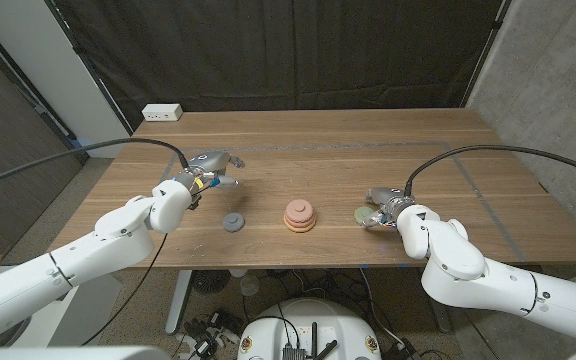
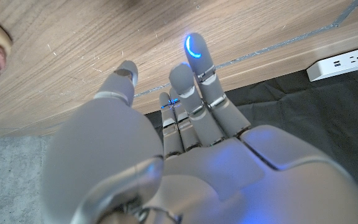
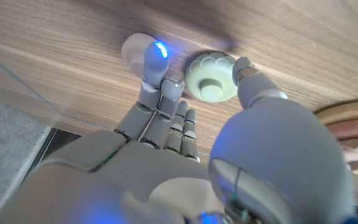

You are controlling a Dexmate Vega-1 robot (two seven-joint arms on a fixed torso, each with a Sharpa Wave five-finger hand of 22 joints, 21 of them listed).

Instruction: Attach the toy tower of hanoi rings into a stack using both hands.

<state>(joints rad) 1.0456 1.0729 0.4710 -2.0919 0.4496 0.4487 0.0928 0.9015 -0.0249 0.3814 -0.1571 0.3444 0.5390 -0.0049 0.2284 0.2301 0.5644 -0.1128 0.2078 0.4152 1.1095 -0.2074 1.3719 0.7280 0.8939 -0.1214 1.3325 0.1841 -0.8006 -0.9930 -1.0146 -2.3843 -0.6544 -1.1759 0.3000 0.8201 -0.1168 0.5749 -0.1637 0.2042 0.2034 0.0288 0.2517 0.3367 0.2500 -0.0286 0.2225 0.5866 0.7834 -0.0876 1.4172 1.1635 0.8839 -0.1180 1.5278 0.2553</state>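
We see the stack of pinkish-orange plastic rings (image 1: 300,216) mid-table, a small grey ring (image 1: 232,221) to its left. The left hand (image 1: 206,170) hovers empty, fingers spread; the right hand (image 1: 385,205) seems to touch the pale green scalloped ring (image 3: 211,76), fingers apart.

Table (image 1: 368,140): wood, brown grain running lengthwise, satin finish, fine scratches visible in the wrist views. Ring stack (image 1: 300,216) at frame centre: matt, pink and terracotta tones, smooth, looks like plastic or painted wood; cannot tell which. Grey ring (image 1: 233,222) left of centre: matt, smooth. Pale green ring (image 3: 211,77): matt, scalloped edge, soft-looking surface. Left hand (image 2: 185,143) and right hand (image 3: 185,155): smooth grey plastic shell, slight sheen. Arm casings: glossy white plastic. Backdrop (image 1: 288,50) across the upper frame: black cloth, matt, creased. Power strip (image 1: 162,113), upper left: white plastic.
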